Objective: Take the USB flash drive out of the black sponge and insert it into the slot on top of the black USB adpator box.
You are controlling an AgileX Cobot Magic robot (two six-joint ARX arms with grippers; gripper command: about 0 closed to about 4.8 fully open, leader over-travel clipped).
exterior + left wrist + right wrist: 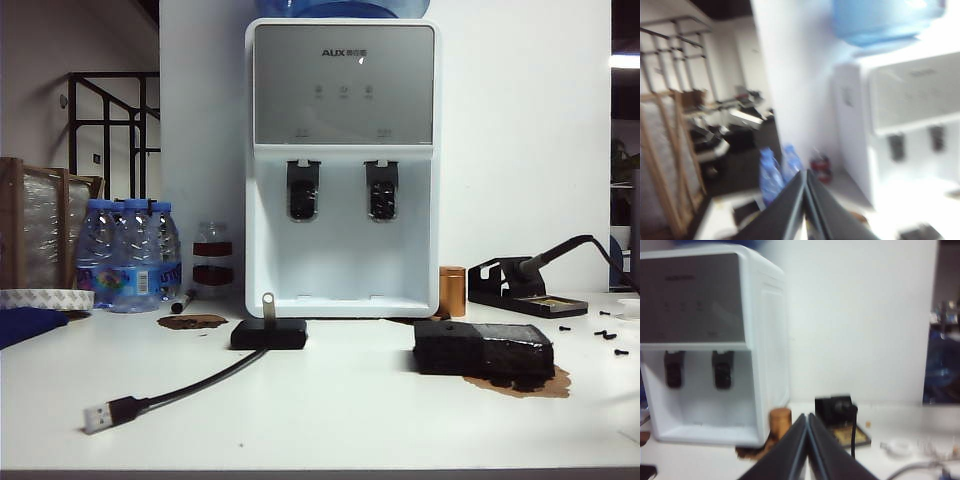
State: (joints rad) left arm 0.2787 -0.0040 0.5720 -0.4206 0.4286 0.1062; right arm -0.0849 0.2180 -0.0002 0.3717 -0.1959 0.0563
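Observation:
The black USB adpator box [268, 334] lies on the white table in front of the water dispenser, and its cable runs forward to a silver plug [98, 417]. The USB flash drive [268, 305] stands upright out of the box's top face and covers the slot. To the right lies the black sponge [483, 350], with nothing sticking out of it. Neither arm shows in the exterior view. My left gripper [805, 173] is shut and empty, raised and facing the bottles and the dispenser. My right gripper [807, 415] is also shut and empty, facing the dispenser's right side.
A white water dispenser [342, 170] stands at the back centre. A pack of water bottles [128, 255] is at the left. A copper cylinder [452, 291] and a soldering iron stand [525, 285] are at the right. Small black screws [600, 335] lie at the far right.

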